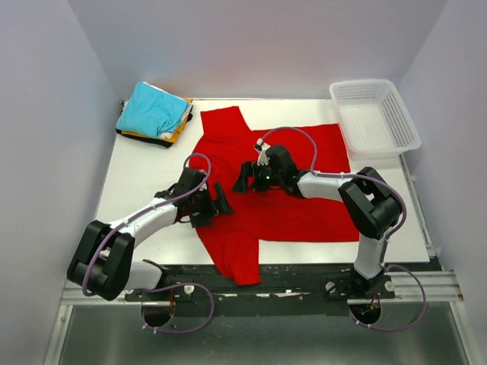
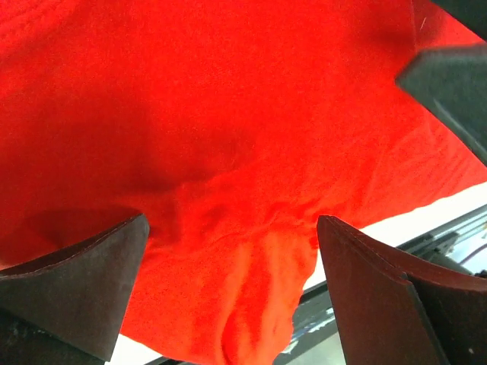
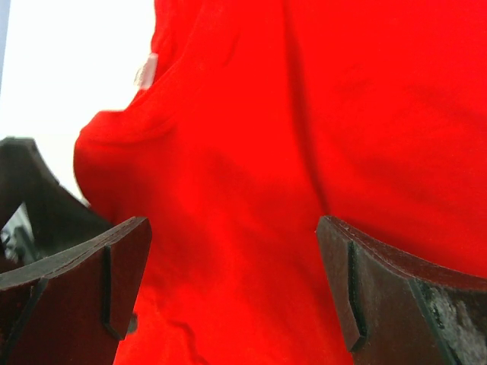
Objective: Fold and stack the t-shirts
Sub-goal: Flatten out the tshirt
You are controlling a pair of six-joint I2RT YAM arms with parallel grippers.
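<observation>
We see both pairs of jaws spread wide and holding nothing. The left gripper (image 1: 221, 202) hangs low over the near-left part of the red t-shirt (image 1: 304, 160), and in the left wrist view its fingers (image 2: 76, 281) frame a soft bulge of cloth close to the near hem. The right gripper (image 1: 245, 181) hangs over the middle of the same shirt, pointing toward the left one, and its fingers (image 3: 84, 296) frame a rounded fold of red cloth; whether they touch the fabric we cannot tell. The red t-shirt lies spread on the table (image 1: 144, 179), one sleeve reaching to the far side and another part falling over the near edge. Beyond the shirt's far-left corner sits the stack of folded t-shirts (image 1: 154, 114), turquoise on top. To the far right of the shirt stands a white basket (image 1: 373, 118). We judge that the folding of the red shirt is only starting. The next move probably calls for lowering the jaws and pinching one layer at an edge, so the cloth can be brought over itself without bunching.
</observation>
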